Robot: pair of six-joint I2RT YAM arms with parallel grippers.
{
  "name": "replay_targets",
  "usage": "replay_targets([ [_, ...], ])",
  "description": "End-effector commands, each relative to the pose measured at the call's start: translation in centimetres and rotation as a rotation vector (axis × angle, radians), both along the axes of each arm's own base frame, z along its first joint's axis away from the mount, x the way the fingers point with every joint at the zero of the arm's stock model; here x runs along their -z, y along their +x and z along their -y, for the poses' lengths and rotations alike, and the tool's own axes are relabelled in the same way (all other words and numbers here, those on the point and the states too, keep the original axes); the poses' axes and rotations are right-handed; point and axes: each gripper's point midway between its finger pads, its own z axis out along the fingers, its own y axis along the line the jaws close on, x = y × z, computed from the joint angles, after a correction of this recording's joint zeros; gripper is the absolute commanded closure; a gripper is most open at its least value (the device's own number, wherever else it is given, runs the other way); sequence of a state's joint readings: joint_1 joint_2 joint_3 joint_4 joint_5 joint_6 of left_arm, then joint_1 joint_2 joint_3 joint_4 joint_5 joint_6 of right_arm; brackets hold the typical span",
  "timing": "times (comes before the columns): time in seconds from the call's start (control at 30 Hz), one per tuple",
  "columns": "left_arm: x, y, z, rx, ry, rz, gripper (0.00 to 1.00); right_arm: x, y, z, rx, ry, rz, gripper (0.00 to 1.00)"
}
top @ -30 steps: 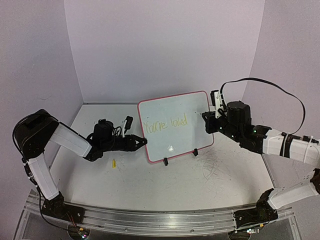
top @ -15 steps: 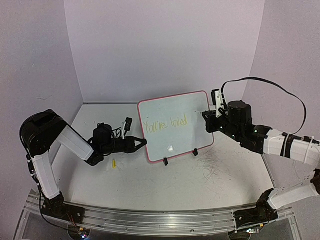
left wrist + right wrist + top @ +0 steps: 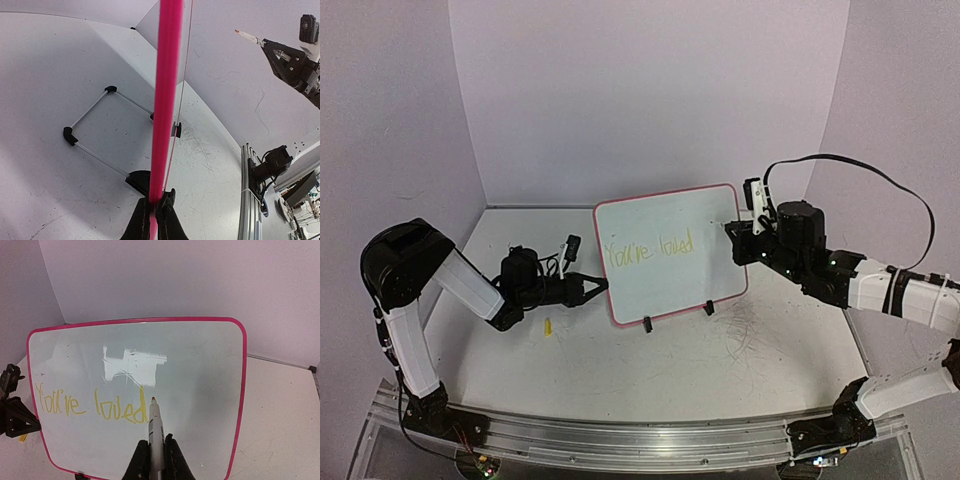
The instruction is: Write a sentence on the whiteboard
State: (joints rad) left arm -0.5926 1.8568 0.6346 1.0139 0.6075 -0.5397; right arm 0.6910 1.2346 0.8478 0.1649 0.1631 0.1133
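Observation:
The whiteboard stands tilted on its silver wire stand in the middle of the table, its pink-red rim seen edge-on in the left wrist view. The sentence reads "You've loved" in pale yellow, and it also shows in the top view. My left gripper is shut on the board's lower left rim, as its own view shows. My right gripper is shut on a white marker. The marker's orange tip is just right of the "d", close to the board. That gripper sits at the board's right edge.
A small yellow marker cap lies on the table below my left gripper. Two black clips hold the board's bottom edge. Pale walls close in the back and sides. An aluminium rail runs along the near edge.

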Motion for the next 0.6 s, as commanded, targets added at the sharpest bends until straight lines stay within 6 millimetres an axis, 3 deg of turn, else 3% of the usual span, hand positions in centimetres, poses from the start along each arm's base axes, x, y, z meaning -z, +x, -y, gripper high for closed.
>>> replay_targets([
  [0.0,0.3,-0.3,-0.5,0.007,0.010,-0.006,1.00,-0.9,0.1,-0.2,-0.013,-0.006,0.014,1.00],
  [0.2,1.0,-0.2,-0.7,-0.021,0.033,-0.040,1.00,0.8,-0.1,-0.4,-0.033,-0.041,-0.024,1.00],
  [0.33,0.9,-0.1,-1.0,-0.053,0.041,-0.035,1.00,1.7,0.7,0.8,0.056,-0.063,-0.034,1.00],
  [0.57,1.0,-0.2,-0.5,-0.048,0.052,-0.044,1.00,1.5,0.7,2.0,0.109,-0.055,-0.013,1.00],
])
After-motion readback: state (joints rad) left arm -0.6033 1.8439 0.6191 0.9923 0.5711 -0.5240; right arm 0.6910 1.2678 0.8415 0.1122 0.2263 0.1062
